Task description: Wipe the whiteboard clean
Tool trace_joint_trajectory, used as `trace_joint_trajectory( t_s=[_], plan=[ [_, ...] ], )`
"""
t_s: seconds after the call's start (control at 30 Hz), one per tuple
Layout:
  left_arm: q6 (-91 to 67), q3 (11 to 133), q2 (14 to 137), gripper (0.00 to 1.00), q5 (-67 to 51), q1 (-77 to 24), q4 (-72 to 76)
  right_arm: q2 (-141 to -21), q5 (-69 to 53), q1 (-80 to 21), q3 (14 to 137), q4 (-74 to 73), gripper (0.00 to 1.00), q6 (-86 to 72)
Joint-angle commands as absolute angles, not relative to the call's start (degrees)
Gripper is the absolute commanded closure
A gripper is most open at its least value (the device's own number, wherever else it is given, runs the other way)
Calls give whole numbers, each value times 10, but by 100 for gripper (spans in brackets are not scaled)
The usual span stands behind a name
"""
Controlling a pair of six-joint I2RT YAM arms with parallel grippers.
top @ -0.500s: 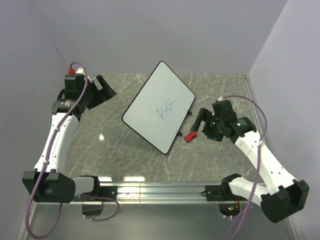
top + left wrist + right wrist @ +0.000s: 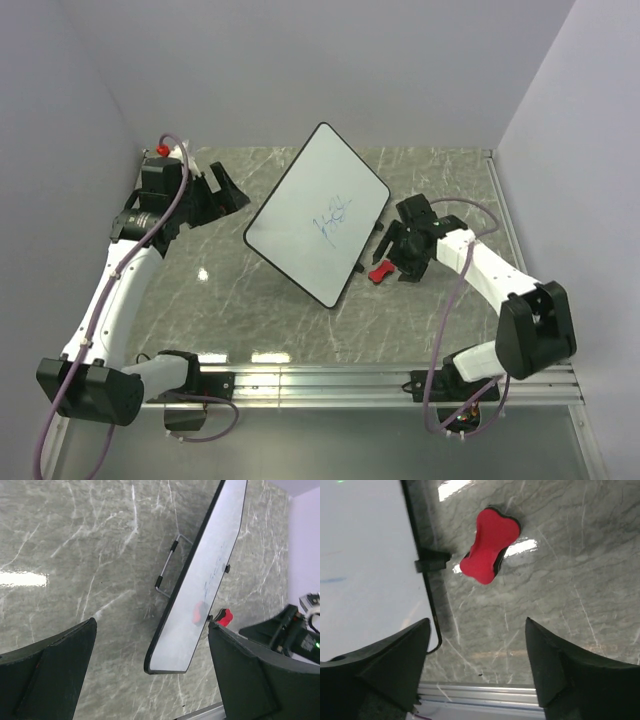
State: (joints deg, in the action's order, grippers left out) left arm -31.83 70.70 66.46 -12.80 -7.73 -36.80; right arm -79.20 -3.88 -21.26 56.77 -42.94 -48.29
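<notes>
Your whiteboard stands tilted on its wire stand mid-table, turned like a diamond, its top corner close to the back wall and a blue scribble near its middle. The widest bare stretch of marble table lies in front of the board and to its left, running down to the metal rail at the near edge. On the right there is less room: the red eraser lies flat just beside the board's lower right edge and one of its black feet. Your right gripper hangs over that gap, forearm reaching in from the right wall side, jaws parted and empty with the eraser just ahead of them. Your left gripper sits high at the back left, aimed at the board, spread wide and holding nothing.
</notes>
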Motion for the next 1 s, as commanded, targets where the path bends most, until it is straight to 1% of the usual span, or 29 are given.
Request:
trace_joint_trajectory(
  t_s=[0.0,0.27,0.4,0.57,0.63,0.8,0.87,0.97],
  plan=[
    [-299,708,647,1,-128,-89,-366,-824,-13,-219,592,-397,19,-523],
    [-293,693,632,1,-123,-105,-368,-918,24,-241,642,-415,22,-538],
    [-289,685,628,1,-123,-111,-366,-946,11,-242,642,-397,22,-534],
    [-282,683,626,1,-109,-115,-372,-958,34,-243,634,-399,22,-525],
    [-280,683,628,1,-108,-115,-372,-961,42,-243,630,-396,25,-520],
    [-277,688,631,1,-105,-117,-378,-982,34,-243,623,-374,38,-511],
    [-275,692,631,1,-102,-118,-383,-991,38,-243,626,-369,41,-510],
    [-272,695,629,1,-92,-120,-393,-1009,44,-243,635,-370,41,-503]
  ],
)
